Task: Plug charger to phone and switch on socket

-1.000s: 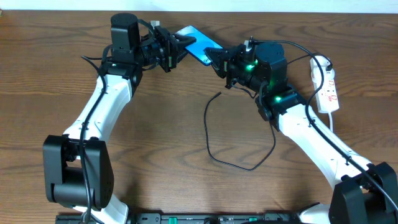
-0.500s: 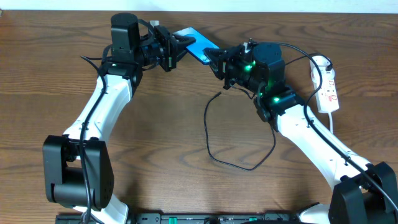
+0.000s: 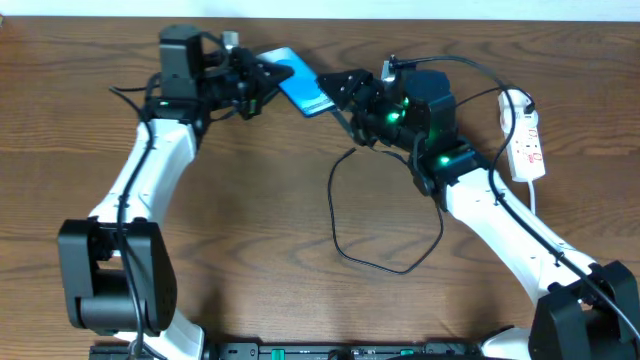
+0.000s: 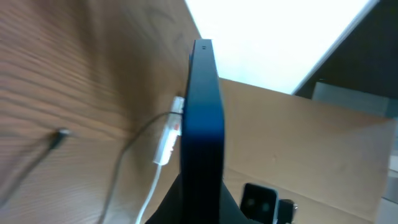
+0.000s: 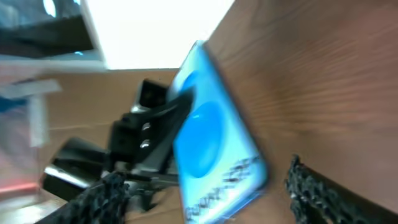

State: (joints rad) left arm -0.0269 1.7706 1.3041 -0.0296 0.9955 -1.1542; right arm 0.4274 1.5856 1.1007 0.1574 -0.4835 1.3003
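The phone [image 3: 300, 82], bright blue, hangs pinched in our left tool [image 3: 270, 73] at twelve o'clock. Our right tool [image 3: 332, 88] is spread above the wooden table [image 3: 250, 200].

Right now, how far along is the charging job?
Done: nothing finished. In hand: left gripper holds the phone off the table; right gripper open beside it. Left: the charger's free end lies loose on the table, not in the phone, and the socket is untouched.

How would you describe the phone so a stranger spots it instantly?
Look at the far side of the wooden table, near its middle. The left end effector grips the phone: a slim slab with a bright blue screen, unlike the white socket and thin black charger.
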